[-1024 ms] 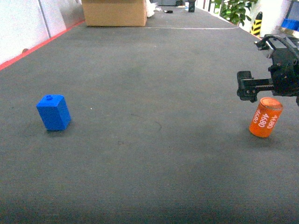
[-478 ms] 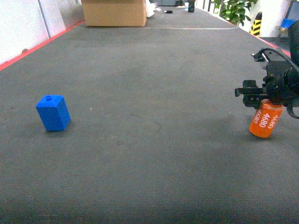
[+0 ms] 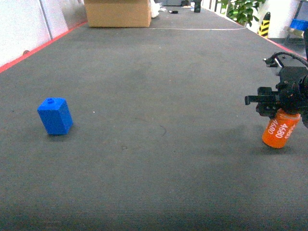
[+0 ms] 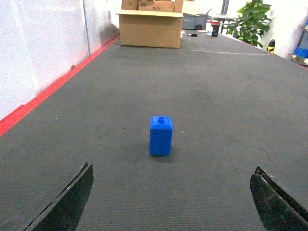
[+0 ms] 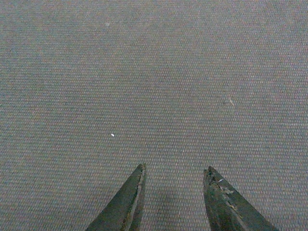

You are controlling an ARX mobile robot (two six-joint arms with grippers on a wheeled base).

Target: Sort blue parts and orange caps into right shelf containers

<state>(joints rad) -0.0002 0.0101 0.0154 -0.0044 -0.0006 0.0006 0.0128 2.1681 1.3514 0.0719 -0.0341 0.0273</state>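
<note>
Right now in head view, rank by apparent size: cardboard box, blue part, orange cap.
1. Cardboard box, largest although farthest away.
2. Blue part and orange cap look alike; the cap's top is hidden.

Landmark: blue part [image 3: 55, 116], upright on carpeted floor [image 3: 154, 72], left of centre in head view.

- Orange cap [image 3: 280, 128] seen far right of blue part, at similar depth, tilted on floor.
- Right gripper [image 3: 279, 103] placed directly above cap's top end; contact cannot be told.
- Cardboard box [image 3: 118, 12] set far behind blue part, slightly right.
- Potted plant [image 3: 239, 10] located far behind, well right of blue part, beyond box.
- Wall [image 3: 21, 26] runs left of blue part.
- Left gripper [image 4: 171, 202] positioned in front of blue part, fingers spread either side, well apart from it.
</note>
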